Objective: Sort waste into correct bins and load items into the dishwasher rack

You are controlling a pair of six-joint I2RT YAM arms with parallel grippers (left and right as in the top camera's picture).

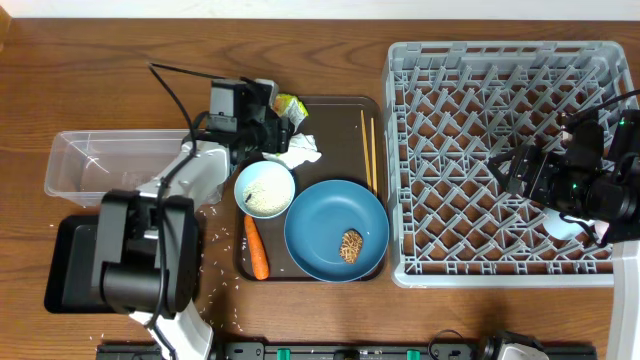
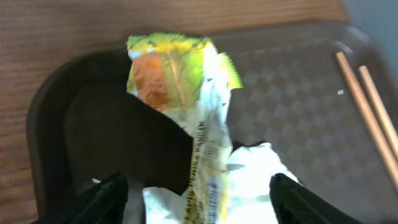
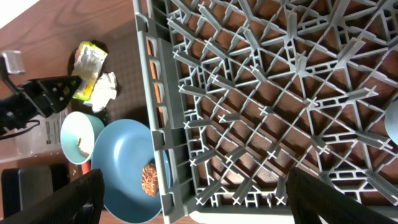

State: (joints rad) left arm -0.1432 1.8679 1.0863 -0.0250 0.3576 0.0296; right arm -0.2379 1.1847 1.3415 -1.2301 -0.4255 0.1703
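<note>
The green-yellow snack wrapper (image 1: 291, 105) lies at the back left of the brown serving tray (image 1: 335, 115), with crumpled white paper (image 1: 297, 153) beside it. My left gripper (image 1: 272, 125) is open just above them. In the left wrist view the wrapper (image 2: 180, 81) and paper (image 2: 255, 174) sit between its open fingers (image 2: 199, 208). The light blue bowl (image 1: 264, 189) holds white rice. The carrot (image 1: 257, 247) lies beside the blue plate (image 1: 330, 215), which carries a brown food piece (image 1: 351, 246). The chopsticks (image 1: 368, 150) lie on the tray. My right gripper (image 1: 512, 172) is open and empty over the grey rack (image 1: 480, 60).
The clear tub (image 1: 100, 165) and the black tray (image 1: 70, 265) stand at the left, partly under my left arm. Rice grains are scattered on the table near them. A light blue cup (image 1: 562, 228) shows in the rack, half hidden by my right arm.
</note>
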